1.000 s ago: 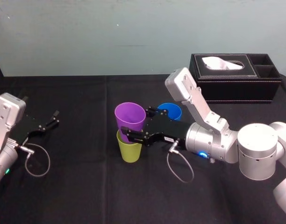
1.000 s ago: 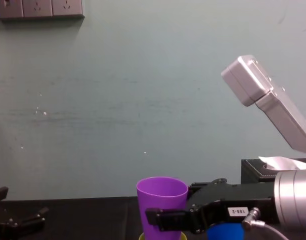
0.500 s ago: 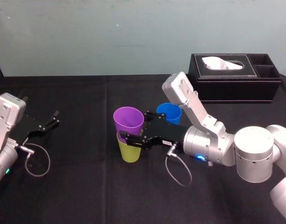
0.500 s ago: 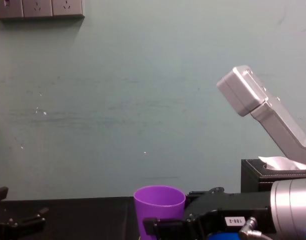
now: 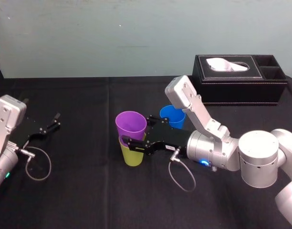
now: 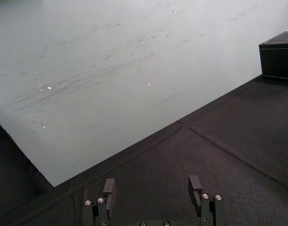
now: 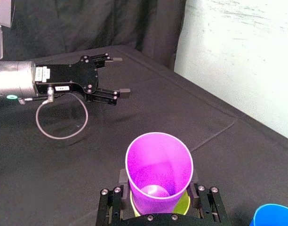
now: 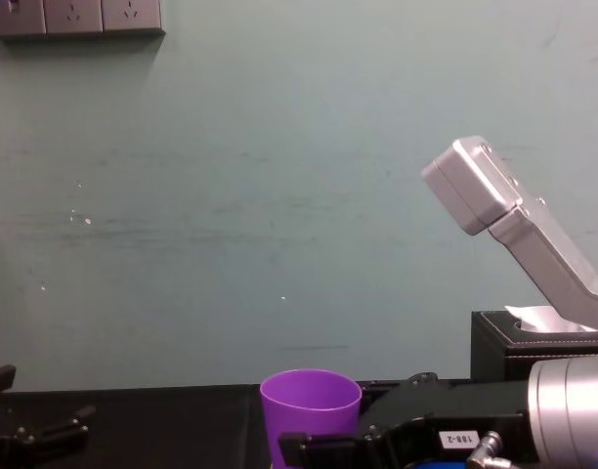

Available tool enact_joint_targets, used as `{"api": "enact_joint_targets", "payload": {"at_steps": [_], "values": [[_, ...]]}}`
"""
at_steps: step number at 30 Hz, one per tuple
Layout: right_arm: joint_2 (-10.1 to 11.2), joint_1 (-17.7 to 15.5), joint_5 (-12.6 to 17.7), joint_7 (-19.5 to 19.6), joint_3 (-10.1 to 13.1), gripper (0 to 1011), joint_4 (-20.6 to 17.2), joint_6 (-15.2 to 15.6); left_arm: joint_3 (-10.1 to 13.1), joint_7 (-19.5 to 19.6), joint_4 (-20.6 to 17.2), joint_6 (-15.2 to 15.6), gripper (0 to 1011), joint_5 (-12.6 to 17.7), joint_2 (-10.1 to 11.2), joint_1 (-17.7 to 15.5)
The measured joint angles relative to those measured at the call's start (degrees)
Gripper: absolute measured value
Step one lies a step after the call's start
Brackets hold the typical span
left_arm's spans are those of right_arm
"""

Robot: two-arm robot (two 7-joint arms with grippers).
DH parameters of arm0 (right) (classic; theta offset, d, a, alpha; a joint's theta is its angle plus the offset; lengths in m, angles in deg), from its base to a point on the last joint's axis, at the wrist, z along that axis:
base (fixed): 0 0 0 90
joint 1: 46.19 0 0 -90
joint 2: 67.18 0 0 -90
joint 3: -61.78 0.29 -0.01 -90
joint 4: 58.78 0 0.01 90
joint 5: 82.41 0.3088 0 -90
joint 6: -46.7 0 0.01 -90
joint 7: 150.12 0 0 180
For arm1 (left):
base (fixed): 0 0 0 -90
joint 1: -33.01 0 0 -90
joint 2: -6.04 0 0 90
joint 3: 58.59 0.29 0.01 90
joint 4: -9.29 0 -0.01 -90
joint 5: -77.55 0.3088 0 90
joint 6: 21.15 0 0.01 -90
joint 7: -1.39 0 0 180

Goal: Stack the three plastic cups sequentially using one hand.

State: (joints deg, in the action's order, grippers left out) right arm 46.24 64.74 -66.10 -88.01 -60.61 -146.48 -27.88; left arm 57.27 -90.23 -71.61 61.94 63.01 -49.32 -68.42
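Observation:
My right gripper [image 5: 132, 137] is starting to open around the purple cup [image 5: 131, 125], one finger on each side of it. The cup stands upright with its lower part nested inside the yellow-green cup [image 5: 132, 154] on the black table. In the right wrist view the purple cup [image 7: 159, 172] sits between the fingers [image 7: 111, 197], with the yellow-green rim [image 7: 184, 204] just below. The blue cup [image 5: 172, 116] stands upright behind the gripper, apart from the other two. My left gripper [image 5: 54, 120] rests open at the table's left side.
A black tissue box [image 5: 239, 78] stands at the back right. A loose cable loop [image 5: 38, 167] lies by the left arm. The table is covered in black cloth [image 5: 88, 200], with a pale wall behind it.
The right gripper has lowered the purple cup deeper into the yellow-green cup and shifted slightly left. The left arm has not moved.

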Motion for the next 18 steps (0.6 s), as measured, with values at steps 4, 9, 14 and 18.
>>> {"api": "enact_joint_targets", "payload": {"at_steps": [4, 9, 14, 18], "values": [[0.01, 0.0, 0.0, 0.0, 0.01, 783, -0.02, 0.0, 0.0, 0.0, 0.0, 0.0, 1010, 0.0, 0.0, 0.0], [0.04, 0.0, 0.0, 0.01, 0.01, 925, -0.06, 0.0, 0.0, 0.0, 0.0, 0.0, 1010, 0.0, 0.0, 0.0], [0.05, 0.0, 0.02, 0.02, 0.01, 1002, -0.09, 0.0, 0.0, 0.0, 0.0, 0.0, 1010, 0.0, 0.0, 0.0], [0.05, 0.0, 0.02, 0.02, 0.01, 1000, -0.11, 0.0, 0.0, 0.0, 0.0, 0.0, 1010, 0.0, 0.0, 0.0]]}}
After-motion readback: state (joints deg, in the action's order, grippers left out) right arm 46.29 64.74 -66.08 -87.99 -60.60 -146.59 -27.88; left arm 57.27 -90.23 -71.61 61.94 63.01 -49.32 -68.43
